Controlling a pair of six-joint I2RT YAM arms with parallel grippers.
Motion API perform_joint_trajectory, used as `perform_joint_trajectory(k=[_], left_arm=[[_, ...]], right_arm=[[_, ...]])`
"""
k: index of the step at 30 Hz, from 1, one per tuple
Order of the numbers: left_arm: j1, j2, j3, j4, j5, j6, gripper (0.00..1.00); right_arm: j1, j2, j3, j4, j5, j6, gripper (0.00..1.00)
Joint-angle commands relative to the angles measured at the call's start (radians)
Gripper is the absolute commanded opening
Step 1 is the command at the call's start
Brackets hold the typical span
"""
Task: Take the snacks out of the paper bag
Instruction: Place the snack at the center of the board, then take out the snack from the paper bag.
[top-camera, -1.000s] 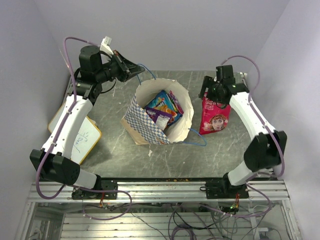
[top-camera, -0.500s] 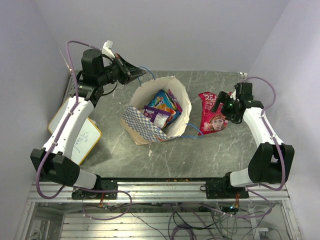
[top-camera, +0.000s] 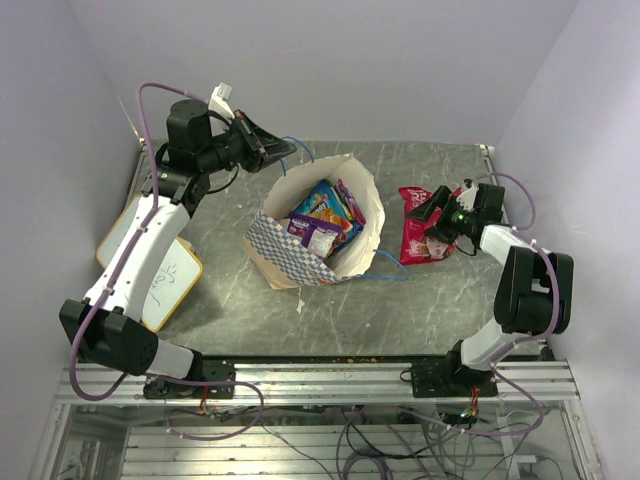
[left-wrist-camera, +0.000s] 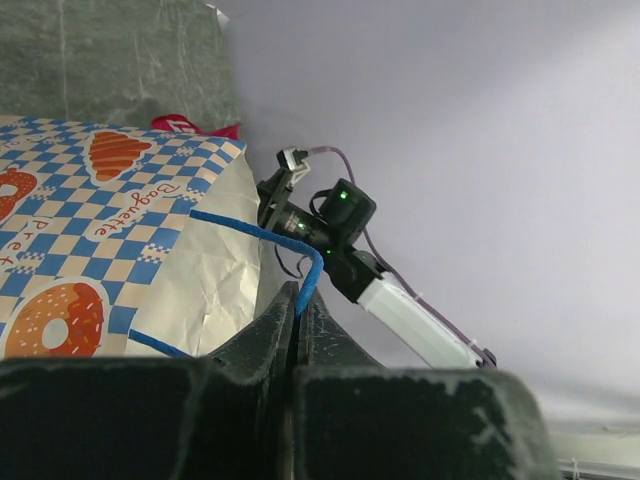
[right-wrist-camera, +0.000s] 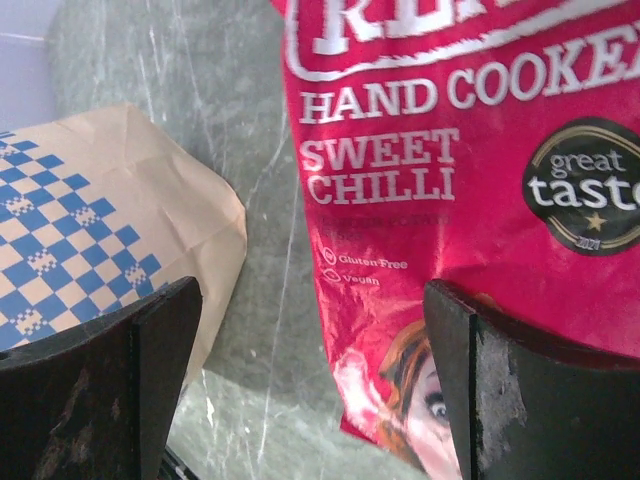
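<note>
L gripper (left-wrist-camera: 297, 300) is clamped shut on the blue cord (left-wrist-camera: 255, 232) at the far-left rim of the bag (top-camera: 290, 255). The cord runs taut from the bag up into the jaws. That grip prob. serves two ends: it holds the mouth open, and it stops the bag sliding while the other arm works.

The bag stands mid-table (top-camera: 230, 290), mouth up, leaning a bit. Several snacks (top-camera: 325, 215) sit inside, w/ a blue/orange pkt and a purple one on top. What lies under them can't be counted.

R gripper (right-wrist-camera: 310, 300) has its jaws wide apart and grips nothing. It is right at the red pkt (right-wrist-camera: 450, 150); can't tell if it touches. The red pkt lies flat on the table, face up, just R of the bag and apart from its wall. So one snack is out, likely parked on that side because it's w/in R arm's easy reach.

A whiteboard (top-camera: 165, 275) lies at the L edge and is no part of the job.

Judgement: early in the task, most snacks still bagged. Next, R arm would need to close on the red pkt on the table. Risks: glossy foil may slip, and a tug could tip the bag.
</note>
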Motion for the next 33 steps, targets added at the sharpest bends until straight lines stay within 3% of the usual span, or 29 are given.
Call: perform_joint_trajectory(k=[1, 4, 8, 13, 20, 24, 28, 33], left_arm=[[-0.03, -0.034, 0.059, 0.086, 0.012, -0.046, 0.07], [-0.045, -0.025, 0.064, 0.089, 0.005, -0.046, 0.07], [-0.057, -0.022, 0.039, 0.127, 0.017, -0.068, 0.07], [-0.074, -0.027, 0.029, 0.129, 0.025, -0.057, 0.07], [-0.077, -0.023, 0.028, 0.141, 0.048, -0.044, 0.07], [-0.077, -0.026, 0.041, 0.097, 0.055, -0.017, 0.07], [-0.075, -0.038, 0.006, 0.144, 0.079, -0.043, 0.07], [-0.077, -0.049, -0.056, 0.185, 0.076, -0.075, 0.07]], right_arm=[[-0.011, 0.103, -0.013, 0.189, -0.098, 0.013, 0.93], [-0.012, 0.189, 0.001, 0.218, -0.113, 0.029, 0.93], [-0.011, 0.258, 0.069, 0.096, -0.085, -0.026, 0.92], [0.028, 0.115, 0.192, -0.171, 0.046, -0.124, 0.93], [0.162, -0.115, 0.304, -0.463, 0.165, -0.106, 0.92], [0.28, -0.241, 0.36, -0.536, 0.191, -0.06, 0.91], [0.336, -0.312, 0.397, -0.584, 0.114, -0.024, 0.86], [0.428, -0.372, 0.51, -0.59, 0.117, -0.148, 0.86]])
